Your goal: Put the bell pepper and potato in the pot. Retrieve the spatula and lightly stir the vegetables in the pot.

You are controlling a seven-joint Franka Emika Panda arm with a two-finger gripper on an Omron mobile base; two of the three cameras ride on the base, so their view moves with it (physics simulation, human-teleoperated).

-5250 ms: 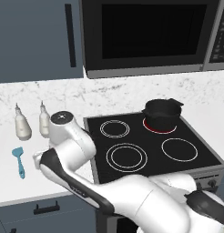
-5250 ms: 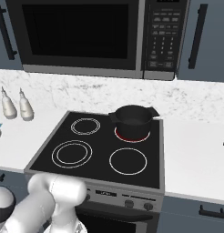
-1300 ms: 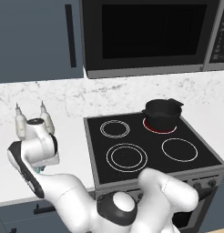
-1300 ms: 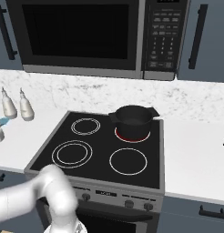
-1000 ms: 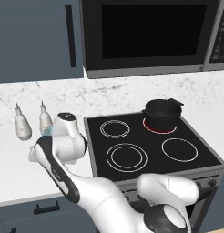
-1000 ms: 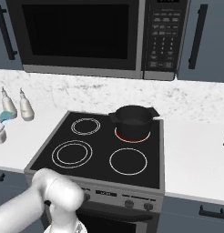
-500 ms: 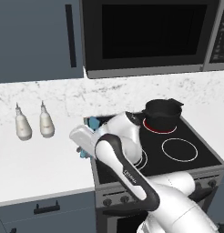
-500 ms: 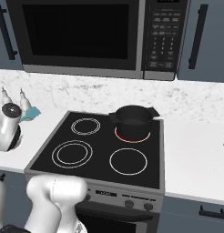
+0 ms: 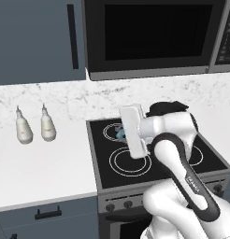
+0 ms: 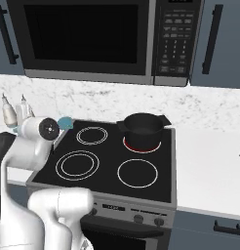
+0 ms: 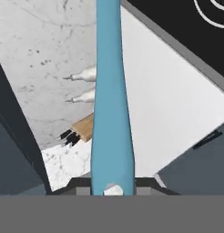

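Note:
My gripper [image 11: 112,186] is shut on the blue spatula [image 11: 109,91], whose handle runs straight up the hand view. In the left base view the gripper [image 9: 124,133] hangs over the stove's rear left burner, with a bit of the spatula [image 9: 120,133] showing beside the white hand. From the right, the spatula [image 10: 65,122] pokes out of the gripper [image 10: 57,126] at the stove's left edge. The black pot [image 10: 143,129] stands on the glowing rear right burner, well right of the gripper; my arm partly hides the pot [image 9: 170,106]. Bell pepper and potato are hidden.
Two white bottles [image 9: 23,131] [image 9: 47,128] stand on the counter left of the stove [image 10: 156,188]. A microwave [image 10: 88,39] hangs above it. A wooden knife block [image 11: 82,129] lies beyond the bottles [image 11: 86,73] in the hand view.
The arm has swung right from the counter by the bottles to above the stove's left burners, carrying the spatula lifted off the counter. The pot has not moved.

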